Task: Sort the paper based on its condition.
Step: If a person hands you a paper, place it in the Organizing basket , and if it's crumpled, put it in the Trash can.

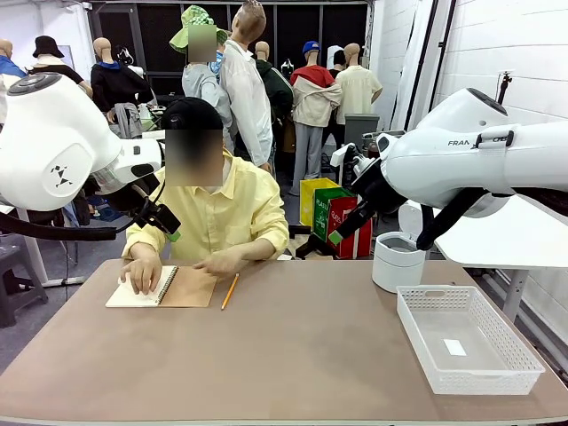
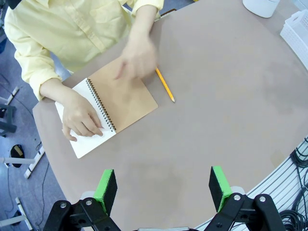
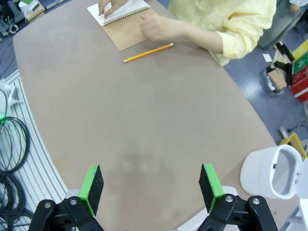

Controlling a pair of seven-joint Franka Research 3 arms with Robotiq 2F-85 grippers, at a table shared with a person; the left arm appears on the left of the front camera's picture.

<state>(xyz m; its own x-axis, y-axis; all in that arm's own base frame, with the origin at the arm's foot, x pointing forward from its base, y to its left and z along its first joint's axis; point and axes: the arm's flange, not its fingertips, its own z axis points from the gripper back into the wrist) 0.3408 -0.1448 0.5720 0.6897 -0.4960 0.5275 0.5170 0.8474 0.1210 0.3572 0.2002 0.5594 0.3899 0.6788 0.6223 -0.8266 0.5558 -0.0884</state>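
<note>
No loose paper is in view. A spiral notebook [image 1: 188,288] [image 2: 127,98] [image 3: 129,34] lies open at the table's far left, brown cover folded out, with one of the person's hands [image 1: 142,273] [image 2: 82,118] pressing on its white page [image 1: 133,298]. Their other hand [image 1: 213,264] [image 2: 137,57] moves over the cover, blurred in the left wrist view. My left gripper [image 1: 169,226] [image 2: 163,187] hangs open high above the notebook. My right gripper [image 1: 342,231] [image 3: 151,187] is open too, raised over the table's far right with nothing between its fingers.
A yellow pencil [image 1: 230,291] [image 2: 165,85] [image 3: 148,52] lies just right of the notebook. A white round bin [image 1: 397,262] [image 3: 272,171] stands at the far right. In front of it sits a white mesh basket [image 1: 414,328]. The person sits across the table.
</note>
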